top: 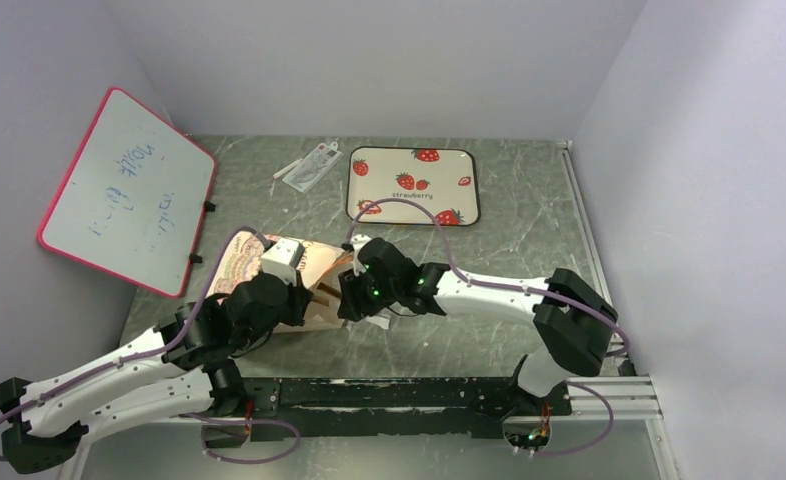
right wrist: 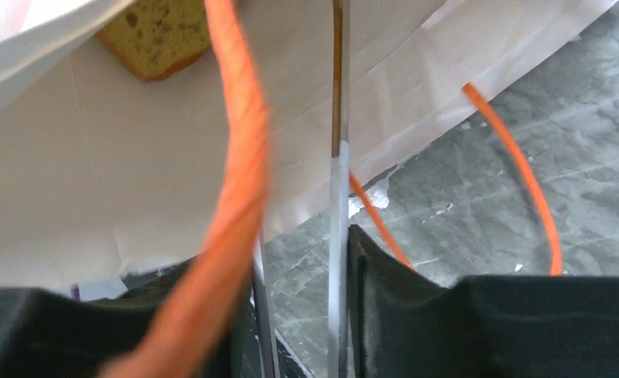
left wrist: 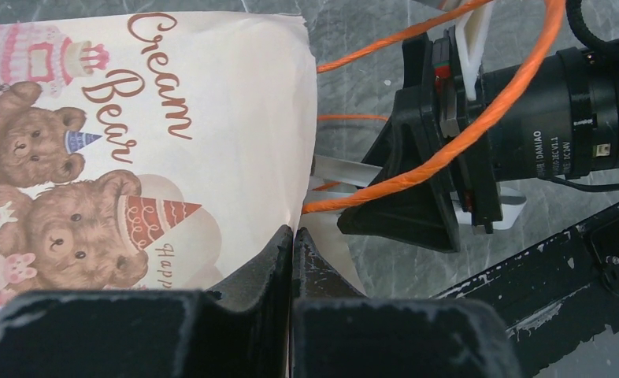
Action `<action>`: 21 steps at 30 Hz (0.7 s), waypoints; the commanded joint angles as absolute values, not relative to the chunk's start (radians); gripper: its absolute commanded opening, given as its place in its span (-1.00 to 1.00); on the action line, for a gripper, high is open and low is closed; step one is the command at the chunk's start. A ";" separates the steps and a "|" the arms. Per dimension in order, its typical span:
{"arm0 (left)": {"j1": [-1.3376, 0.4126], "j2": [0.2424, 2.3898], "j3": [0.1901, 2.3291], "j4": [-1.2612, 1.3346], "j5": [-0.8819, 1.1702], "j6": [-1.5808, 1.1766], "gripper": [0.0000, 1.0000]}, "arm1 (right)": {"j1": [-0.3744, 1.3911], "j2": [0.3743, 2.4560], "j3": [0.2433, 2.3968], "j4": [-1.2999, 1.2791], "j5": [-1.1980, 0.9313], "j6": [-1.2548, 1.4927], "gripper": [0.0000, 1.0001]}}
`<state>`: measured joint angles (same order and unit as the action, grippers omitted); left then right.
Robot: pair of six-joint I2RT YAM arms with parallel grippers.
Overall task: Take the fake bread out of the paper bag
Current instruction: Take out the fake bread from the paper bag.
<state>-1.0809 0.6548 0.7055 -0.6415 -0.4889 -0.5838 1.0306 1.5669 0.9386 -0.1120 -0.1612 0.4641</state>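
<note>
The paper bag (top: 314, 268) lies on its side on the table, cream with a bear print and "Cream Bear" lettering (left wrist: 212, 118). My left gripper (left wrist: 293, 236) is shut on the bag's edge near its mouth; it also shows in the top view (top: 294, 300). My right gripper (top: 351, 298) is at the bag's mouth, its fingers slightly apart (right wrist: 302, 244) with the edge of the bag's paper wall between them. An orange handle (right wrist: 239, 157) hangs across its left finger. One tan piece of fake bread (right wrist: 161, 35) shows inside the bag (right wrist: 133, 157). Any other bread is hidden.
A strawberry-print tray (top: 439, 170) lies at the back centre. A small clear packet (top: 309, 165) lies left of it. A red-framed whiteboard (top: 124, 190) leans at the back left. A black rail (top: 419, 392) runs along the near edge. The second handle loop (right wrist: 519, 181) lies on the table.
</note>
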 commanded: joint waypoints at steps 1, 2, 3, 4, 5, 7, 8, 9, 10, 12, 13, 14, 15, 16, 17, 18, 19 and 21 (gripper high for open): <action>-1.082 0.637 0.700 -0.596 -0.449 -0.593 -0.86 | 1.028 1.566 0.975 -0.051 -0.143 0.470 -0.46; -1.081 0.635 0.700 -0.595 -0.451 -0.595 -0.86 | 1.028 1.564 0.974 -0.056 -0.140 0.472 -0.67; -1.081 0.633 0.699 -0.595 -0.457 -0.595 -0.86 | 1.029 1.560 0.972 -0.061 -0.136 0.474 -0.81; -1.081 0.630 0.698 -0.597 -0.465 -0.596 -0.86 | 1.028 1.552 0.968 -0.067 -0.132 0.475 -0.92; -1.081 0.627 0.699 -0.599 -0.473 -0.597 -0.86 | 1.028 1.541 0.961 -0.073 -0.123 0.478 -1.00; -1.081 0.622 0.701 -0.606 -0.493 -0.600 -0.86 | 1.028 1.512 0.954 -0.093 -0.106 0.480 -1.00; -1.081 0.620 0.702 -0.611 -0.506 -0.604 -0.86 | 1.028 1.494 0.949 -0.106 -0.097 0.479 -1.00; -1.081 0.618 0.702 -0.618 -0.520 -0.606 -0.86 | 1.028 1.477 0.946 -0.119 -0.089 0.479 -1.00; -1.081 0.619 0.705 -0.625 -0.532 -0.607 -0.86 | 1.028 1.452 0.943 -0.135 -0.084 0.478 -1.00; -1.082 0.627 0.711 -0.649 -0.585 -0.623 -0.86 | 1.028 1.416 0.936 -0.167 -0.077 0.479 -1.00; -1.082 0.631 0.714 -0.659 -0.600 -0.627 -0.86 | 1.028 1.398 0.931 -0.184 -0.072 0.480 -1.00; -1.081 0.637 0.714 -0.664 -0.617 -0.630 -0.86 | 1.028 1.374 0.925 -0.197 -0.066 0.481 -1.00; -1.081 0.645 0.715 -0.671 -0.632 -0.633 -0.86 | 1.028 1.354 0.920 -0.210 -0.060 0.483 -1.00; -1.081 0.651 0.716 -0.675 -0.645 -0.637 -0.86 | 1.028 1.337 0.919 -0.224 -0.055 0.483 -1.00; -1.081 0.657 0.715 -0.676 -0.656 -0.641 -0.86 | 1.029 1.323 0.921 -0.242 -0.050 0.483 -1.00; -1.081 0.661 0.713 -0.674 -0.666 -0.641 -0.86 | 1.028 1.314 0.925 -0.271 -0.047 0.483 -1.00; -1.081 0.662 0.710 -0.671 -0.677 -0.644 -0.86 | 1.029 1.307 0.931 -0.294 -0.041 0.482 -1.00; -1.082 0.662 0.707 -0.663 -0.700 -0.643 -0.86 | 1.028 1.287 0.937 -0.331 -0.031 0.484 -1.00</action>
